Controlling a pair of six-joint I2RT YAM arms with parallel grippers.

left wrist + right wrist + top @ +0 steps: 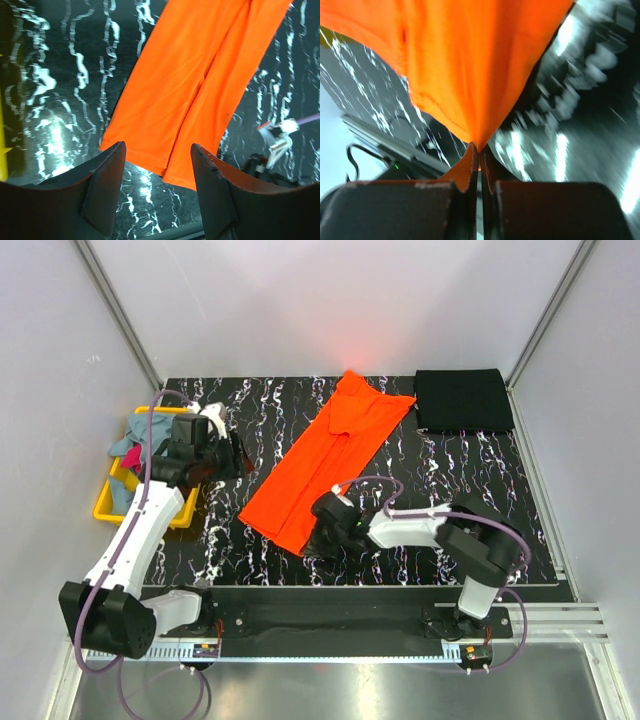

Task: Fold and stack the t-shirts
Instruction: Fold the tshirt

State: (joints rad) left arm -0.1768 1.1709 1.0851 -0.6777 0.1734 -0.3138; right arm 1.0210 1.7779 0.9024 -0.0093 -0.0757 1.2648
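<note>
The orange shirt (325, 465) lies folded in a long strip, running diagonally across the middle of the counter (500, 500). The right fingers (465, 172) are clamped together on its near hem, and the cloth fans out from their tips. The left fingers (107, 185) stand wide apart and hold nothing, between the strip and the yellow bin (105, 505). A folded black shirt (463, 400) sits at the far right corner. More shirts (128, 452) lie in the bin.

Bright orange shirt (325, 460) and black shirt (463, 400) on a black table (400, 480) veined white; yellow bin (110, 502) holding grey-blue and magenta cloth (130, 452).
</note>
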